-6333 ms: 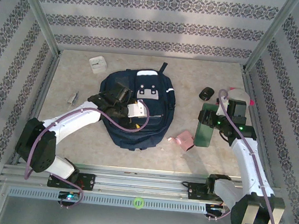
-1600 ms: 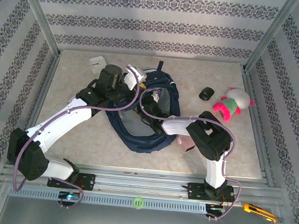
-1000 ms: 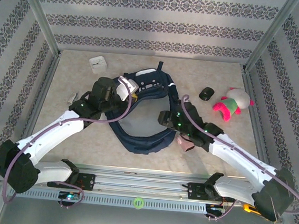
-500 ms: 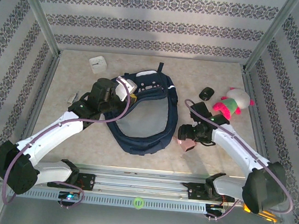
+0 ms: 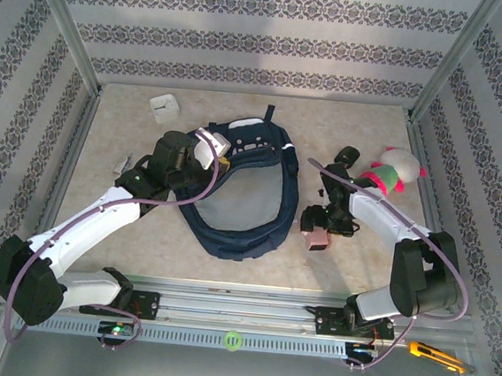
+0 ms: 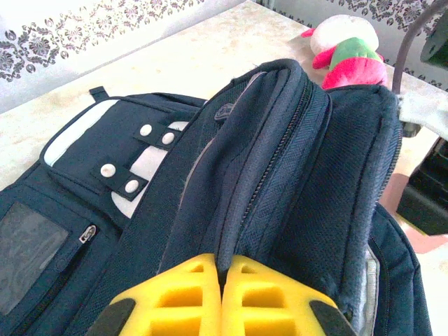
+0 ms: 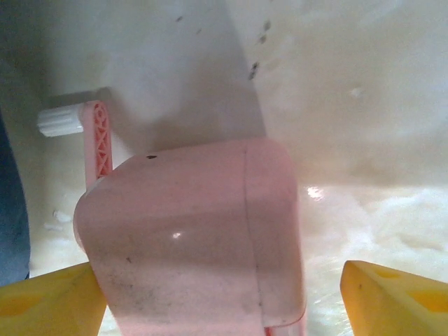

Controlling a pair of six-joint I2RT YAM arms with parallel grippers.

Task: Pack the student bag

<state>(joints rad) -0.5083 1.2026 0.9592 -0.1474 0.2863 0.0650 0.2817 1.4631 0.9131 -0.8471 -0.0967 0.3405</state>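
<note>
The top camera looks down from behind the arm bases over the whole table. Your left wrist camera rides close above the left gripper, facing ahead along the student bag toward the plush toy; the top view shares both. Your right wrist camera looks past the right gripper, very near the pink pencil sharpener.
</note>
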